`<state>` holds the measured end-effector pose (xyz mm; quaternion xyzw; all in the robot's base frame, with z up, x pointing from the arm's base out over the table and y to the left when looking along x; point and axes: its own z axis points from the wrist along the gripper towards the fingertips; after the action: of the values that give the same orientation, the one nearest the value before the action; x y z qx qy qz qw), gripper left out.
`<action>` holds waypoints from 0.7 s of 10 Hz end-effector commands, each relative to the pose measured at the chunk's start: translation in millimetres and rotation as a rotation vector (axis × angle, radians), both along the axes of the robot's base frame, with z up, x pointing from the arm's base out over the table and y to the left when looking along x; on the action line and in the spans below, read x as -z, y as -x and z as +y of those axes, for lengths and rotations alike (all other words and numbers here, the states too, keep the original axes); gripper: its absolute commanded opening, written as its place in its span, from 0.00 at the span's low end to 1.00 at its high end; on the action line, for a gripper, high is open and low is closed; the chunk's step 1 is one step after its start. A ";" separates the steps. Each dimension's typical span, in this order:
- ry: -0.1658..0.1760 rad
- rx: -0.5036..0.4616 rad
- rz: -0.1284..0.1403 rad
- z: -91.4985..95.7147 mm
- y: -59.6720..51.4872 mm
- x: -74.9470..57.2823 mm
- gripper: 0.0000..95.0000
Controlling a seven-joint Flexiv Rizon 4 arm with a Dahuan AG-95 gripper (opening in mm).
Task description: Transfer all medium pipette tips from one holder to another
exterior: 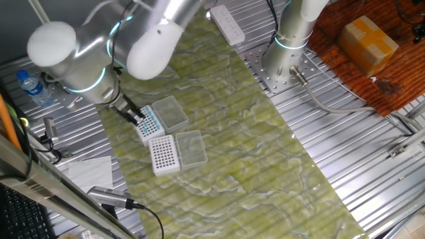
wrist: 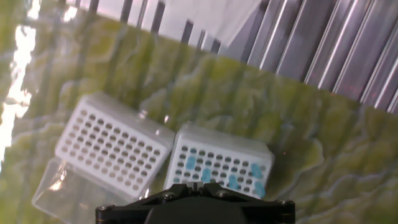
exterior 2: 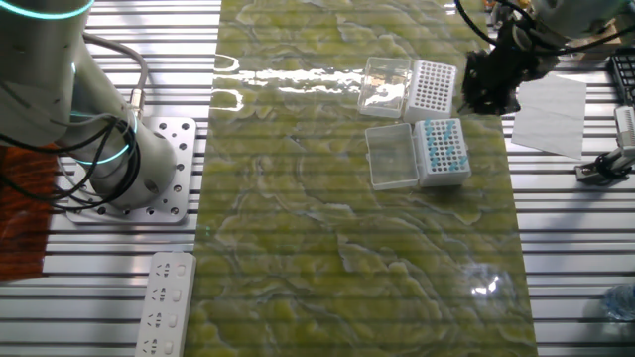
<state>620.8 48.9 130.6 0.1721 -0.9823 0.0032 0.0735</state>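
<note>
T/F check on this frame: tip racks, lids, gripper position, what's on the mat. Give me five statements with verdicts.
1. Two white racks sit side by side on the green mat. True.
2. Blue tips fill every hole of both racks. False: only the rack with blue tips holds some; the other rack shows bare holes.
3. Both clear lids are open. True.
4. The gripper is over the middle of the mat. False: it is at the racks.
5. A power strip lies off the mat. True.
</note>
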 end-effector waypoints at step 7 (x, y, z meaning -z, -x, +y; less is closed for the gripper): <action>0.011 -0.028 0.020 -17.8 38.2 -7.3 0.00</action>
<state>578.0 29.0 138.2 0.1855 -0.9794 0.0096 0.0793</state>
